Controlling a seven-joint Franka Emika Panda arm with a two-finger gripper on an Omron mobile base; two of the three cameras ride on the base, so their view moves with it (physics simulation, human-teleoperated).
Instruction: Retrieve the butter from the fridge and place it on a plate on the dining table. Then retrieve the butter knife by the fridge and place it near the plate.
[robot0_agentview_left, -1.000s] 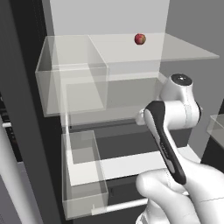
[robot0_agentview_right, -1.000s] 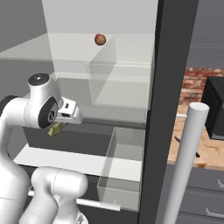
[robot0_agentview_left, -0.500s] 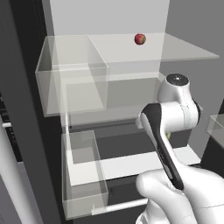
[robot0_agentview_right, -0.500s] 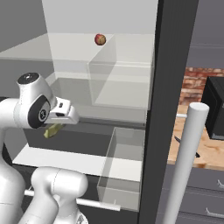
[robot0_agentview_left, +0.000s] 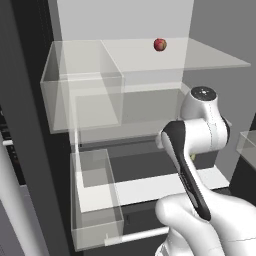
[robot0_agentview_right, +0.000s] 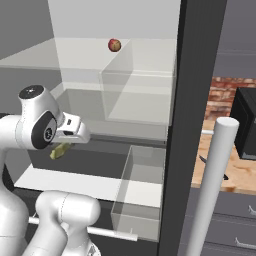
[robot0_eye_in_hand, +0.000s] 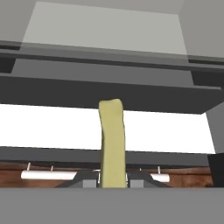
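The butter (robot0_eye_in_hand: 112, 140), a thin yellowish-olive stick, stands up between my finger tips in the hand view, and my gripper (robot0_eye_in_hand: 112, 177) is shut on its lower end. In the right base view the butter (robot0_agentview_right: 59, 151) hangs under my gripper (robot0_agentview_right: 64, 146), in front of the open fridge (robot0_agentview_right: 125, 60) and above its white lower shelf (robot0_agentview_right: 75, 182). A sliver of the butter (robot0_agentview_left: 192, 156) peeks out behind my arm in the left base view. The butter knife (robot0_agentview_right: 204, 161), slim and dark, lies on the wooden counter right of the fridge, partly behind the white door handle (robot0_agentview_right: 212, 190).
A small red apple (robot0_agentview_left: 160, 44) sits on the top glass shelf. Clear bins (robot0_agentview_left: 82, 100) and a clear drawer (robot0_agentview_right: 140, 192) stand inside the fridge. The dark door edge (robot0_agentview_right: 187, 115) rises at the right, with a black microwave (robot0_agentview_right: 247, 131) beyond it.
My wrist has swung a little to the left in the right base view. The butter stays in the grip and has hardly shifted.
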